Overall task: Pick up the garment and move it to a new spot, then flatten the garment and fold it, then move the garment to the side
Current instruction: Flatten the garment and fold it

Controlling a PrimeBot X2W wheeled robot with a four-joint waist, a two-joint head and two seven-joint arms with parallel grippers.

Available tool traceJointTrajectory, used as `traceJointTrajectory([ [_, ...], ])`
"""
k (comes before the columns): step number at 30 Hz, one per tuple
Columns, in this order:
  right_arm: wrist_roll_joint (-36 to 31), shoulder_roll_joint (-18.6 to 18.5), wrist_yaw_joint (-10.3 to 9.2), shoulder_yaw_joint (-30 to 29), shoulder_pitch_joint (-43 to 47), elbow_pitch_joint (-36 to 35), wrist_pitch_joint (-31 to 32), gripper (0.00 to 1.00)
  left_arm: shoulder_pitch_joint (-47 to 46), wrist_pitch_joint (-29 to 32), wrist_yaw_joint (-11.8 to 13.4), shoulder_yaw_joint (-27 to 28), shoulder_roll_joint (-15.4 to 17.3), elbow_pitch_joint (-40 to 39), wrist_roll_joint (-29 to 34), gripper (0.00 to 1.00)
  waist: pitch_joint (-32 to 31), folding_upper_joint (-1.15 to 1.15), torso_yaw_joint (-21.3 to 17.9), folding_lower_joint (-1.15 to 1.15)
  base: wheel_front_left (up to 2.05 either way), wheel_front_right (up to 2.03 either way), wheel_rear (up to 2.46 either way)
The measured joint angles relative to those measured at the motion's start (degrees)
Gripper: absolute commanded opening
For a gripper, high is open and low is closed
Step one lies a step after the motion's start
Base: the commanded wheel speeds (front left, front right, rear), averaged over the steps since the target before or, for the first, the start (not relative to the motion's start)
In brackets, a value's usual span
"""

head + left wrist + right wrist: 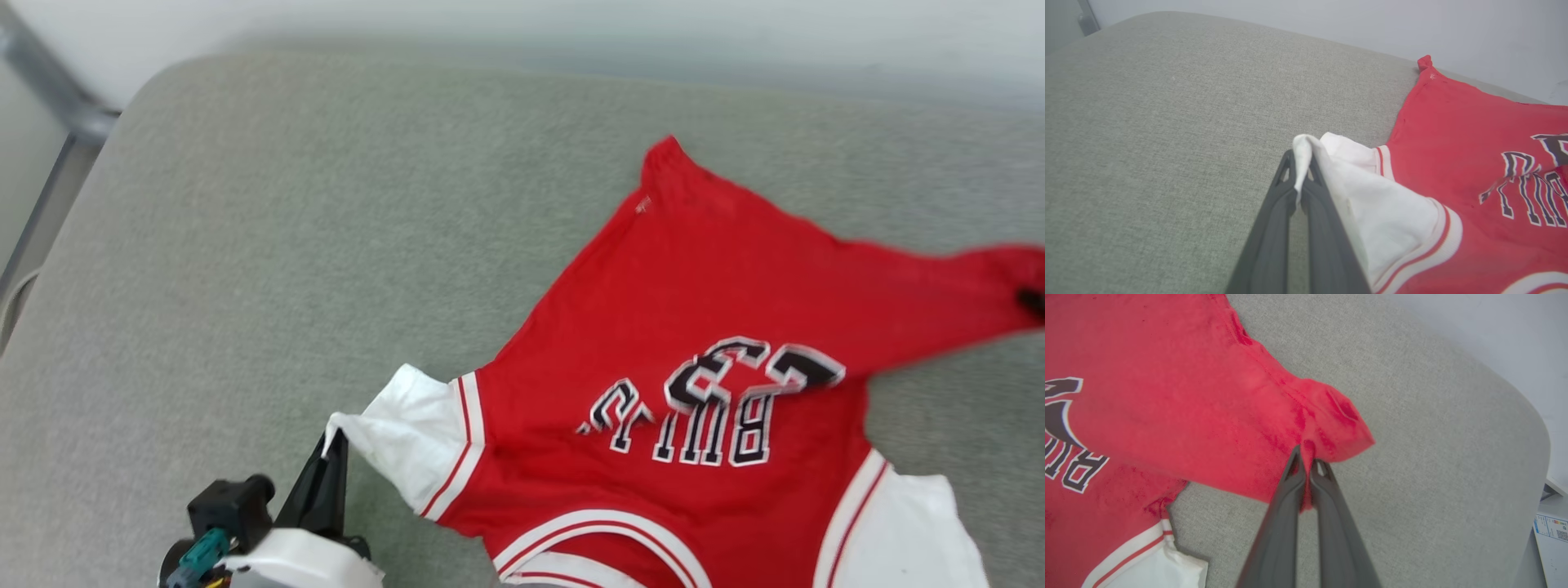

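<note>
The red garment [686, 310] with white sleeves lies spread on the grey cushion, its dark lettering upside down toward me. My left gripper [331, 445] is shut on the tip of the white sleeve [1355, 183] at the lower left, the cloth pinched between its fingertips [1302, 163]. My right gripper [1306, 457] is shut on a bunched red corner of the garment [1331, 424], which stretches off the head view's right edge [1012, 286]. The other white sleeve [906, 531] lies flat at the lower right.
The grey cushioned surface [286, 245] spreads wide to the left and behind the garment. A metal frame leg [57, 106] stands at the far left. A pale wall runs behind. A white box with a label [1551, 535] sits past the cushion's edge.
</note>
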Motion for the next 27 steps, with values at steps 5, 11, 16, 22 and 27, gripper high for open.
traceJointTrajectory([
  [5, 1.7, -1.9, 0.01, -2.0, 10.1, -3.3, -1.2, 0.0, 2.5, 0.2, 0.9, 0.7, 1.0, -0.4, -0.4, 0.0, -2.8, 0.0, -2.8, 0.0, 0.0, 0.0, 0.0],
  [11, 3.7, -2.3, 0.01, -5.4, 24.5, -4.5, -2.5, 0.0, 4.3, 0.5, 1.4, 0.7, 1.3, -1.0, -0.7, 0.0, -5.6, 0.0, -5.0, 0.0, 0.0, 0.0, 0.0],
  [16, 4.4, -0.1, 0.0, -9.7, 35.6, -4.0, -4.7, 0.0, 4.6, 0.5, 1.6, 0.5, 1.5, -0.8, -0.8, 0.0, -6.5, 0.0, -5.8, 0.0, 0.0, 0.0, 0.0],
  [22, 3.4, 5.2, 0.0, -13.5, 45.4, -2.3, -6.0, 0.0, 4.8, 0.5, 1.6, 0.0, 1.4, -0.4, -0.8, 0.0, -7.0, 0.0, -5.7, 0.0, 0.0, 0.0, 0.0],
  [27, -0.4, 8.1, 0.03, -17.7, 46.4, -2.1, -8.3, 1.0, 4.8, 0.6, 1.6, -0.1, 1.8, -0.3, -0.8, 0.0, -6.9, 0.0, -5.9, 0.0, 0.0, 0.0, 0.0],
])
